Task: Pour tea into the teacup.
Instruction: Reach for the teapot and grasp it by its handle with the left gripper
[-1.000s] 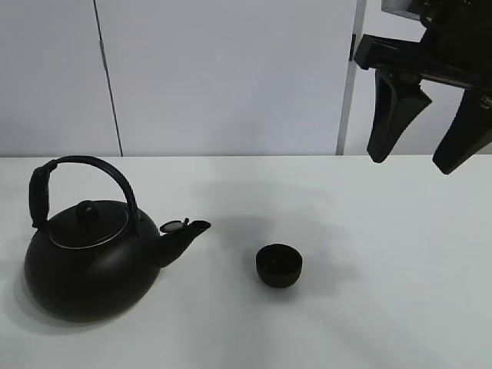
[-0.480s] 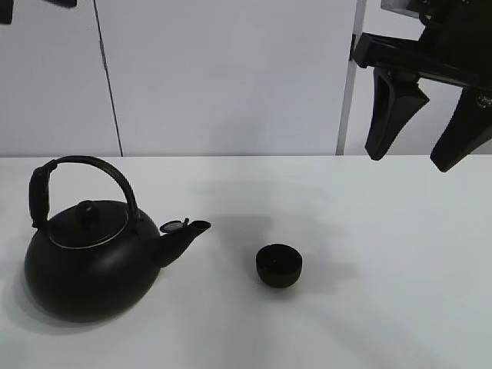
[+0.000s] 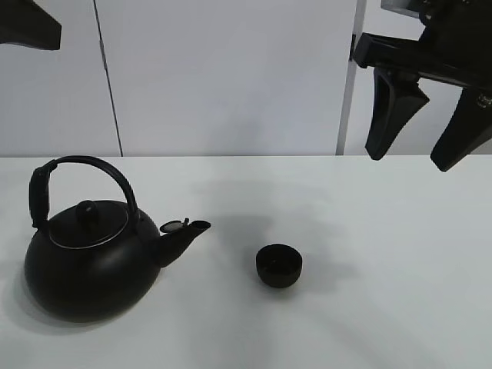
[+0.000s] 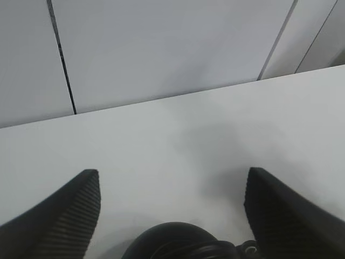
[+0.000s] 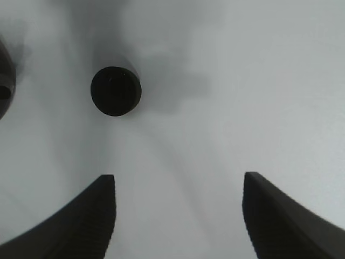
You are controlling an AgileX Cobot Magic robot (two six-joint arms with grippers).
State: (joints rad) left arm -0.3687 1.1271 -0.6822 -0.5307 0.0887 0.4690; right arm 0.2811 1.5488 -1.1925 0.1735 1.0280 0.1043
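Note:
The large black kettle (image 3: 84,265) with an arched handle stands on the white table at the left, spout pointing right. The small matte-black teacup (image 3: 278,265) stands upright right of the spout, apart from it. My right gripper (image 3: 410,163) hangs open and empty high above the table's far right. In the right wrist view the gripper (image 5: 179,177) is open, with the teacup (image 5: 116,90) ahead of it. My left gripper (image 4: 172,174) is open and empty above the kettle, whose top (image 4: 178,244) shows at the edge of the left wrist view.
A white table (image 3: 369,323) carries both things. A white panelled wall (image 3: 231,77) rises behind it. Part of my left arm (image 3: 27,23) shows in the top left corner of the exterior view.
My left arm has come into the top left corner of the exterior view. The right gripper, kettle and teacup have stayed put.

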